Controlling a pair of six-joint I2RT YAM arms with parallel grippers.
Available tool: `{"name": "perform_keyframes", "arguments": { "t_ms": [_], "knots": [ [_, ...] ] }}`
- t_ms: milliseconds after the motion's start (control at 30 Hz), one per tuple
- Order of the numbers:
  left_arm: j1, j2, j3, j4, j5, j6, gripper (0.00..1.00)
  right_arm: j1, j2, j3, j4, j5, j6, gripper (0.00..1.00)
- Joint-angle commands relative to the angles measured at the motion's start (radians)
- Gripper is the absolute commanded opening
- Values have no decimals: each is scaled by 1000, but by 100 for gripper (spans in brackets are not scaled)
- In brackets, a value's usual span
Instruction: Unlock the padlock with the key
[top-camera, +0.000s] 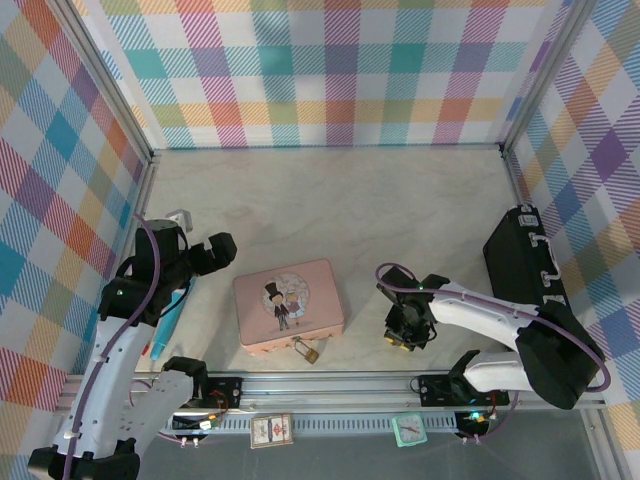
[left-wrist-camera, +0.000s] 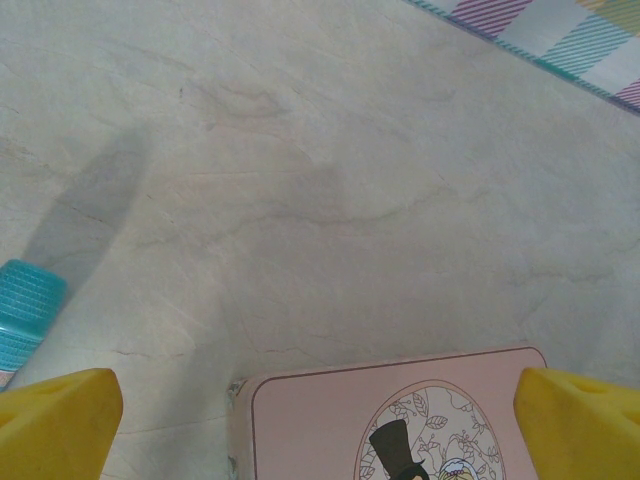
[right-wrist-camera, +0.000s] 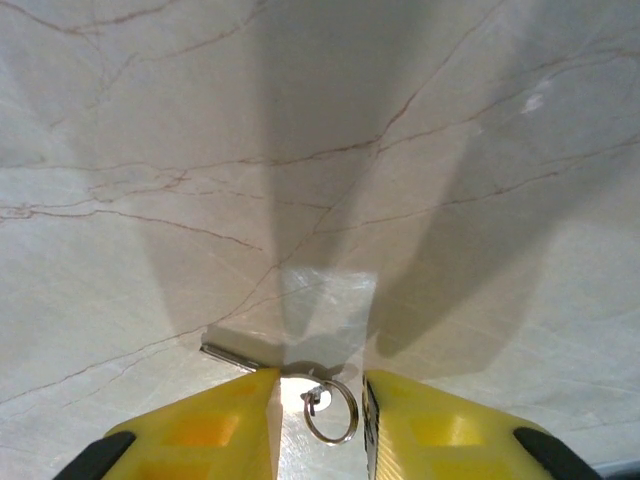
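Top view: padlock (top-camera: 310, 352) sits at the pink tin's (top-camera: 288, 305) near edge, right gripper (top-camera: 405, 338) down on the table (top-camera: 350, 200) off to its right. Left wrist: left gripper (left-wrist-camera: 320, 420) gapes wide near the tin. Right wrist: fingers (right-wrist-camera: 200, 430) straddle the key (right-wrist-camera: 235, 357) and ring (right-wrist-camera: 332, 410), can't tell if they're pinching, so I'd clamp the key's head, not the ring
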Motion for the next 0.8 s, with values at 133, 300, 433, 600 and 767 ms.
{"name": "perform_keyframes", "arguments": {
  "t_ms": [133, 300, 433, 600, 767],
  "knots": [
    [-8, -2, -7, -8, -6, 11, 100, 32, 17, -15, 19, -27, 55, 30],
    [-8, -1, -7, -9, -7, 12, 100, 35, 54, 2, 21, -10, 39, 29],
    [-8, 1, -7, -8, -7, 11, 100, 35, 59, 6, -10, 28, 27, 27],
    [-8, 0, -7, -8, -6, 11, 100, 35, 54, -9, 14, 30, 32, 19],
    [-8, 2, -7, -8, -7, 11, 100, 35, 55, -5, 12, 39, 24, 12]
  ]
}}
